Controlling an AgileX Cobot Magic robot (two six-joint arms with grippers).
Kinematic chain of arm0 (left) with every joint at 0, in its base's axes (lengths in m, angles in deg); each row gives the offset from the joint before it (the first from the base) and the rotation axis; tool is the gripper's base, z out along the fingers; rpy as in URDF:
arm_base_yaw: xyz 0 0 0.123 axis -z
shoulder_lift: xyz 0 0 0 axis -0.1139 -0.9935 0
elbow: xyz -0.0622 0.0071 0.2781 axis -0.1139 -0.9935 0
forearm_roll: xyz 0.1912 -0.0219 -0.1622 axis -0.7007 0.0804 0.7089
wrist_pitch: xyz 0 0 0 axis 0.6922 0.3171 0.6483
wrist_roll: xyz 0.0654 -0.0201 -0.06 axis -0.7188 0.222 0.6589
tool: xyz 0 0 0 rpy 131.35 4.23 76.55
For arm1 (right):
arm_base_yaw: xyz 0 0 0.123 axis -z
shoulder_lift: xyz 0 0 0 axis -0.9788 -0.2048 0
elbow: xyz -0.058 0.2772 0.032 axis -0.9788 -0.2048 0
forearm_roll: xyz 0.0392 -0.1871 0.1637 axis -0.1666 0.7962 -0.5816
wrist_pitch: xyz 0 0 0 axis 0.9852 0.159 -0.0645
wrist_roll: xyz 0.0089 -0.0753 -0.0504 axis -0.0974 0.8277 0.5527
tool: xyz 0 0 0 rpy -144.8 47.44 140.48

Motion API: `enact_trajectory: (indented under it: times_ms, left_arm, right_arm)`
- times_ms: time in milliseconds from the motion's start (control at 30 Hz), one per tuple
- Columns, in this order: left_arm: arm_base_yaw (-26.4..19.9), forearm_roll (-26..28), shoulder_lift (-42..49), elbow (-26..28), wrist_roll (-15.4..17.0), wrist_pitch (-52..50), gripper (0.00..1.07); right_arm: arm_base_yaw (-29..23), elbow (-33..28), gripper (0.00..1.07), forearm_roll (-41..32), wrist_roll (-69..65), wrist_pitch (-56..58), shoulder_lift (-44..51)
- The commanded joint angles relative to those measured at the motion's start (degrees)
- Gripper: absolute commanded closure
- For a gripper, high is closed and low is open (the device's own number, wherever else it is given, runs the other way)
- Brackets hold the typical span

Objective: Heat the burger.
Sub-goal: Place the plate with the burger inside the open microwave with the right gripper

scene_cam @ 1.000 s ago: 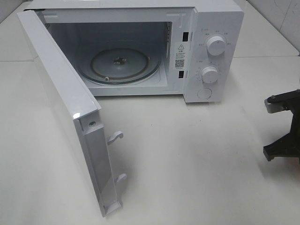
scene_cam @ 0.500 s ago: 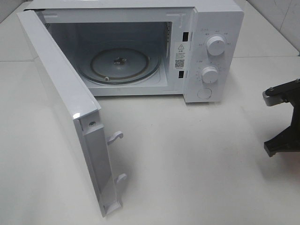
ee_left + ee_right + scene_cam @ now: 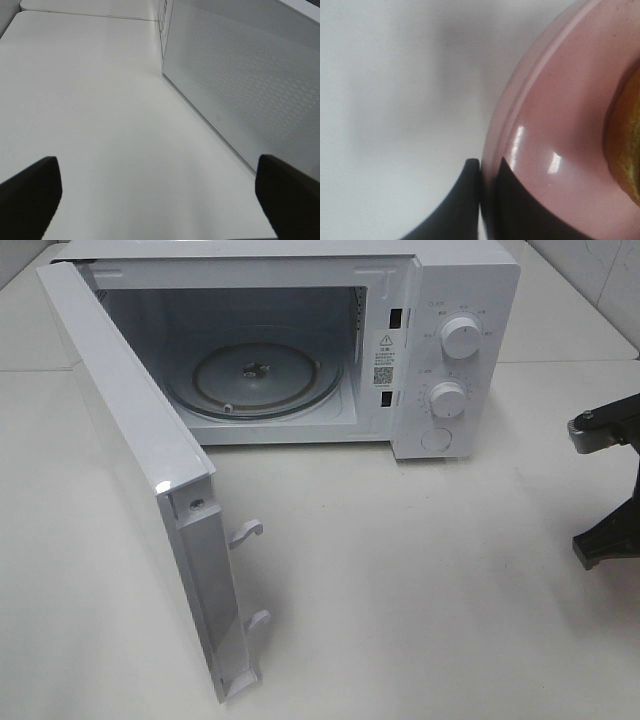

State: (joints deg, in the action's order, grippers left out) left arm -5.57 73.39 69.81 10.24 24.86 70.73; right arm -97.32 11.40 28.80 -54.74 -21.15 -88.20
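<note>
Burger (image 3: 625, 145) sits on the plate (image 3: 560, 100), which my right gripper (image 3: 487, 171) pinches by the rim. I see the open microwave (image 3: 470, 310) lying left and farther back. Left gripper (image 3: 160, 200) gapes wide, empty, beside the door (image 3: 240, 85).

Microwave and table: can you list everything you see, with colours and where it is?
microwave: one, white, back of table, door open.
turntable: one, clear glass, inside microwave.
knobs: two, white, microwave's right panel.
table: one, white, under everything.
plate: one, pink, right wrist view only.
burger: one, golden-brown, on plate, mostly cropped.
left pincer: one, black, open above table.
right pincer: one, black, shut on plate's rim.
</note>
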Motion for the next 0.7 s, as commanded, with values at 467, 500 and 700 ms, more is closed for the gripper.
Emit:
enact_trajectory:
  times_ms: [467,500,700]
  left_arm:
    - [0.1,0.2,1.0,-0.1,0.0,-0.9,0.09]
    - [0.1,0.2,1.0,-0.1,0.0,-0.9,0.09]
    - [0.1,0.2,1.0,-0.1,0.0,-0.9,0.09]
  right_arm:
    - [-10.0,-0.2,1.07,4.1,1.3,3.4,0.8]
    - [-10.0,-0.2,1.07,4.1,1.3,3.4,0.8]
    - [-13.5,-0.2,1.07,4.5,1.3,3.8,0.8]
